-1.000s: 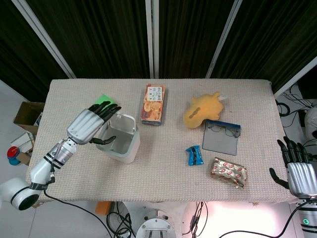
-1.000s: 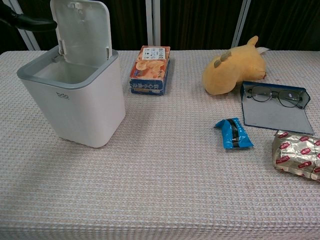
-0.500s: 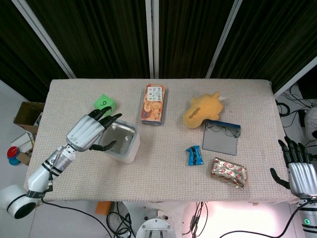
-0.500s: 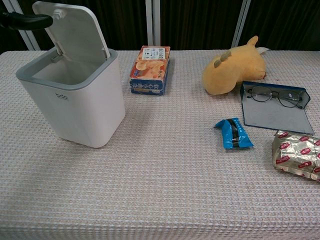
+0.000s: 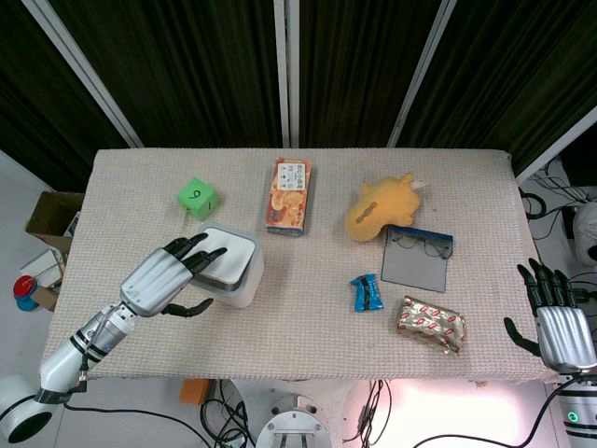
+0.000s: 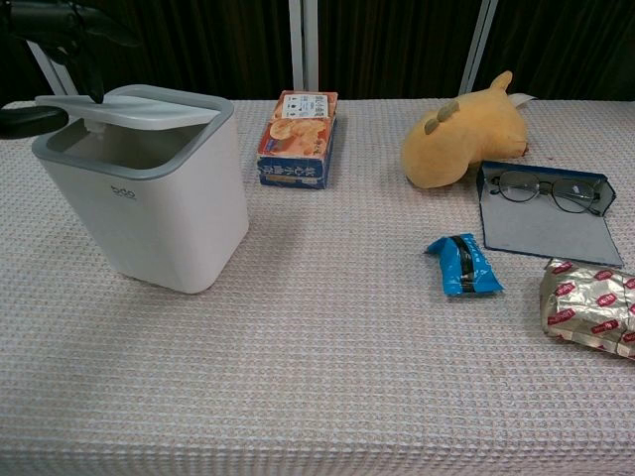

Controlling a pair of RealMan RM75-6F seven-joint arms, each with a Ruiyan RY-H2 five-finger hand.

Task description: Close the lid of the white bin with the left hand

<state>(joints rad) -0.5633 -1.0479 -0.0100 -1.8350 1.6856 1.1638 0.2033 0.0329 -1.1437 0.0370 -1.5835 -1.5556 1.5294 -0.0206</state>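
Note:
The white bin [image 6: 149, 208] stands on the left part of the table, and its lid [image 5: 229, 254] lies nearly flat over the grey rim, slightly raised at the front in the chest view. My left hand [image 5: 170, 277] has its fingers spread, with the dark fingertips [image 5: 198, 257] resting on the lid's top toward its far left. In the chest view only dark fingertips [image 6: 69, 30] show above the lid [image 6: 129, 111]. My right hand [image 5: 558, 322] hangs open off the table's right front corner, holding nothing.
A green cube [image 5: 197, 196] sits behind the bin. A snack box [image 5: 290, 195], a yellow plush toy [image 5: 381, 205], an open glasses case with glasses [image 5: 418, 256], a blue packet [image 5: 367, 292] and a foil packet [image 5: 431, 324] lie to the right.
The lid has swung down from upright to almost flat. My left hand moved toward the front of the table with it. The right hand shifted only slightly.

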